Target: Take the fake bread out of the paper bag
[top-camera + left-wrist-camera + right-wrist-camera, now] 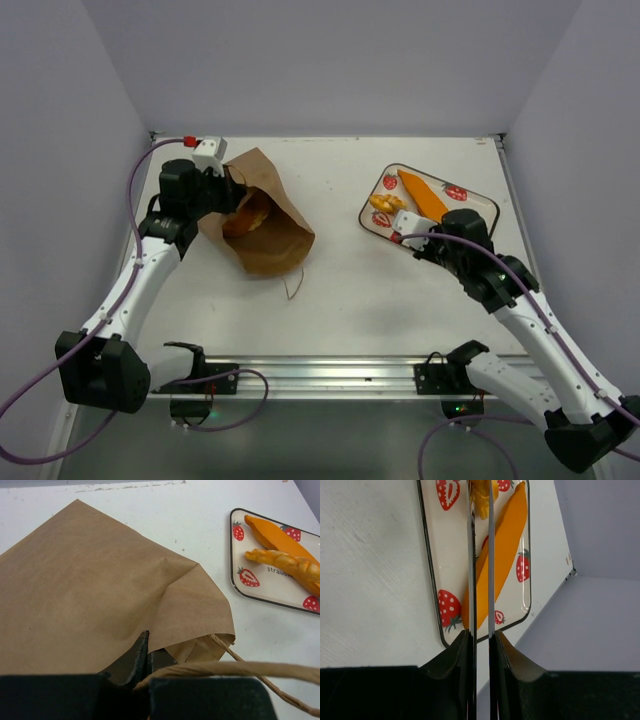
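A: Item: fake bread, one piece in the mouth of the paper bag; others on the tray.

B: Left gripper is pinched on the bag rim; right gripper is narrow, clamping the metal tongs over the tray. Hold the mouth lifted and bring the tongs in low.

Small dark print on the strawberry-print tray reads "strawber", its ending hidden behind the braided bread piece

The paper bag is plain brown. The fake bread is shiny orange and gold. The tray is white with red strawberries and a dark rim. The tongs are silver.
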Controlling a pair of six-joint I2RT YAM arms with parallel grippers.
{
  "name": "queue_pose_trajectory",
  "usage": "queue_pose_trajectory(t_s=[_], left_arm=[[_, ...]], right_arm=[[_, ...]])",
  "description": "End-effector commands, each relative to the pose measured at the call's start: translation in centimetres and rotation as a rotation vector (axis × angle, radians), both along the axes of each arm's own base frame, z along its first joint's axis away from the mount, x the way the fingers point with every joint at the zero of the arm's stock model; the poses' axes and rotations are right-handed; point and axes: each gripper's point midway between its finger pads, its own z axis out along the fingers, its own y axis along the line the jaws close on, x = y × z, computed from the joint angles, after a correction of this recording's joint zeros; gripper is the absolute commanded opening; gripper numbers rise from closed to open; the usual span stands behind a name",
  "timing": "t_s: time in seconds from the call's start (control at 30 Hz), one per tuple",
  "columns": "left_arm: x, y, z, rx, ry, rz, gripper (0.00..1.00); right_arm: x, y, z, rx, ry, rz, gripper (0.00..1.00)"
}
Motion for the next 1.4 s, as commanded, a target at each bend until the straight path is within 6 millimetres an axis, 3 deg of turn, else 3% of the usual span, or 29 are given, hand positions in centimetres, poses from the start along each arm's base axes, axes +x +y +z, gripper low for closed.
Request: queue_pose_trajectory(t_s=[0.0, 0.33, 0.5, 0.7, 1.17, 1.3, 1.37], left_arm=[[0.0, 0.2, 0.2, 0.009, -0.018, -0.001, 0.0], [-0.1, 0.3, 0.4, 0.02, -0.028, 0.001, 0.0], [0.0, 0.2, 0.4, 0.014, -0.027, -0.004, 0.0], [0.0, 0.1, 0.5, 0.013, -0.03, -0.007, 0.0], [0.1, 0.2, 0.6, 0.016, -0.03, -0.006, 0.0], [0.2, 0.2, 0.7, 0.02, -0.033, -0.005, 0.0], [0.2, 0.2, 0.7, 0.02, -0.035, -0.005, 0.0]], right_arm=[[1.9, 0.5, 3.0, 0.004, -0.152, 0.039, 0.0], [1.0, 0.6, -2.0, -0.086, -0.056, 0.138, 0.0], [0.3, -0.6, -5.3, -0.174, 0.003, 0.158, 0.01], [-0.1, -1.9, -7.4, -0.225, 0.049, 0.156, 0.02], [3.8, -2.0, -8.4, -0.189, 0.044, 0.095, 0.08], [3.8, -1.7, -8.4, -0.158, 0.045, 0.091, 0.18], [3.7, -1.6, -8.2, -0.147, 0.038, 0.086, 0.31]])
